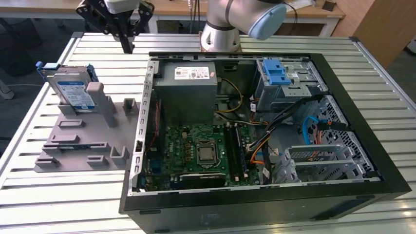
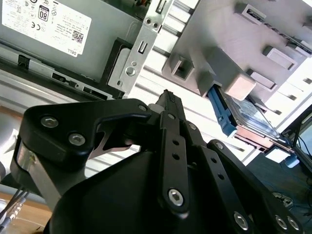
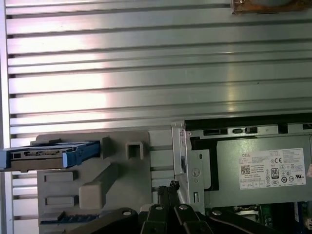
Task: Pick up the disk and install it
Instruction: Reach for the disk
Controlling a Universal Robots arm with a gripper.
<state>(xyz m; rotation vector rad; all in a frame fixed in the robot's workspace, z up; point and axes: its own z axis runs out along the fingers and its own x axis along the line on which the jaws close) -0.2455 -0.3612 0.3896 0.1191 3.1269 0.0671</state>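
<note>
The disk (image 1: 71, 91) stands on edge in a slot of the grey holder (image 1: 81, 141) at the exterior view's left; it is silver with a white-and-blue label and blue rails. The first wrist view sees the disk (image 3: 48, 156) edge-on, and the second wrist view catches the disk (image 2: 249, 113) behind a holder post. My gripper (image 1: 126, 48) hangs above the slatted table between the holder and the open computer case, to the right of the disk in the exterior view and apart from it. Its black fingers meet at the tip in both wrist views, gripper (image 2: 168, 96), gripper (image 3: 169, 187), holding nothing.
The open computer case (image 1: 364, 146) lies flat at the exterior view's right, with a grey power-supply box (image 1: 188, 92), a green motherboard (image 1: 201, 151), cables and a blue-latched drive bay (image 1: 276, 73). The arm's base (image 1: 221, 34) stands behind the case. Bare slatted table (image 3: 146, 73) surrounds the holder.
</note>
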